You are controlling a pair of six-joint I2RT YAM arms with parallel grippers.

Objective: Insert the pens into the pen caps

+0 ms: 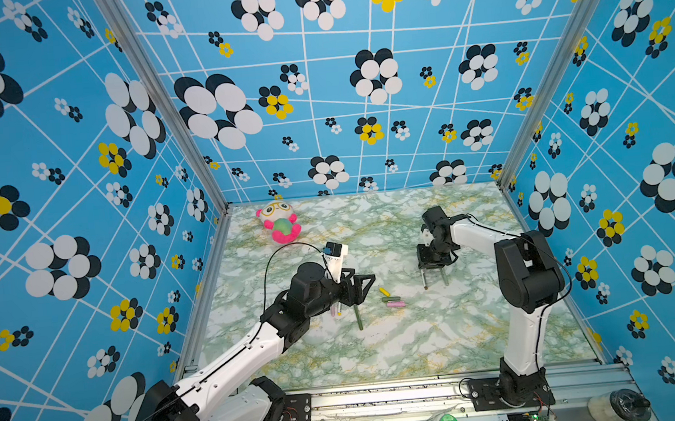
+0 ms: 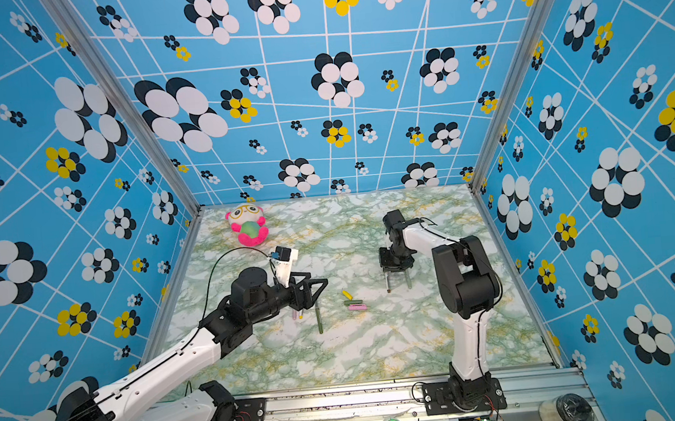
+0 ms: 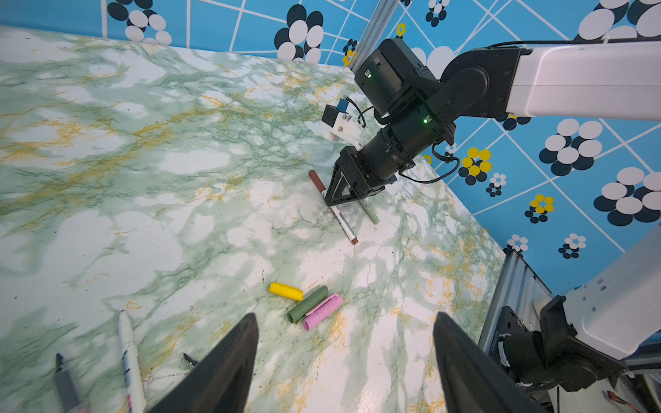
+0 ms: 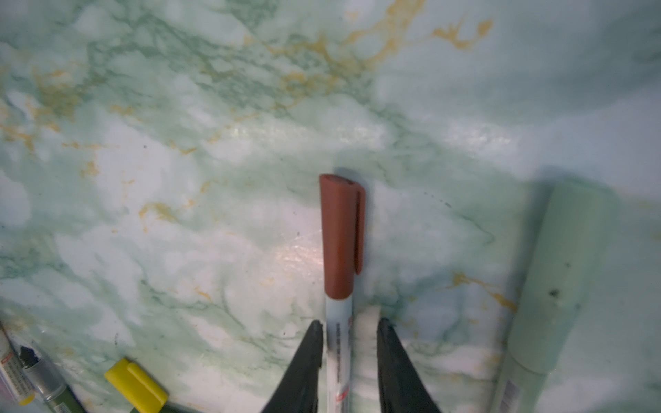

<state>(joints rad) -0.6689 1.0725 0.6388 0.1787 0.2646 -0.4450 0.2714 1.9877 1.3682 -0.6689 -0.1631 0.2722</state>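
Right gripper (image 4: 350, 323) fingers stood slightly apart astride the white pen (image 4: 338, 361) w/ brown cap (image 4: 341, 236) on, lying flat on marbled desk (image 4: 179, 143) beside a pale-green capped pen (image 4: 558, 286). Left gripper (image 3: 345, 314) fingers gaped wide, empty, nr loose yellow cap (image 3: 285, 291), dk-green cap (image 3: 307, 304) & pink cap (image 3: 323, 311).

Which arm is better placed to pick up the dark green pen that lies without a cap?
Left, probably. The left gripper, open, hangs close to the dark green pen. The right gripper is farther off, low at the brown-capped pen, jaws apart on either side of it.
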